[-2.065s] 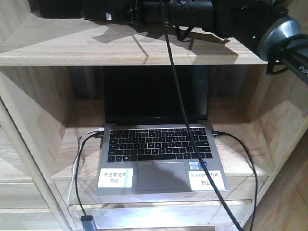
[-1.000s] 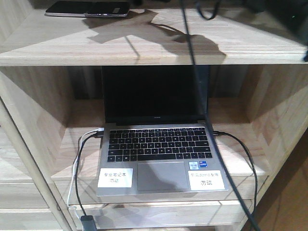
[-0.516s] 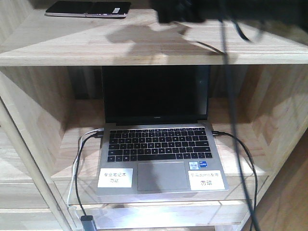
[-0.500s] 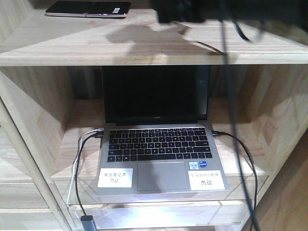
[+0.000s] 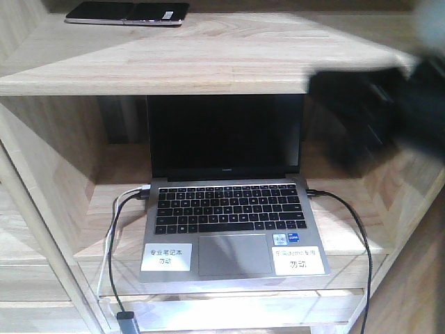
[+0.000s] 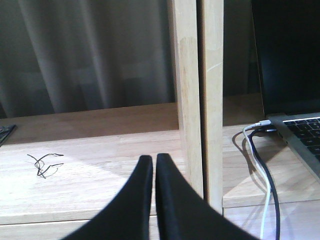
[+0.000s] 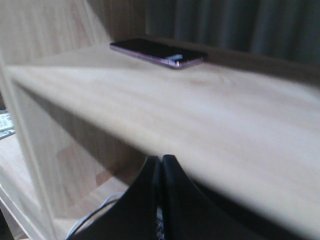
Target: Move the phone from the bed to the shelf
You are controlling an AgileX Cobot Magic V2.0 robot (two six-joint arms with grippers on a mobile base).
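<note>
The phone (image 5: 127, 12) lies flat at the back left of the shelf's (image 5: 208, 62) upper board, a white sticker near its right end. The right wrist view shows the phone (image 7: 157, 52) alone on that board, far from the fingers. My right gripper (image 7: 162, 159) is shut and empty, below the board's front edge; the front view shows that arm as a dark blur (image 5: 375, 111) at the right. My left gripper (image 6: 154, 157) is shut on nothing, over a lower board left of an upright post (image 6: 197, 95). The bed is out of view.
A grey laptop (image 5: 229, 202) stands open on the middle board, with cables (image 5: 115, 229) plugged in at both sides and hanging off the front. The laptop corner (image 6: 300, 135) and its cables show at the right of the left wrist view. A small wire tangle (image 6: 44, 164) lies on the lower board.
The right arm has pulled back from the upper board and moved to the right, leaving the phone lying there. The phone and laptop have not moved.
</note>
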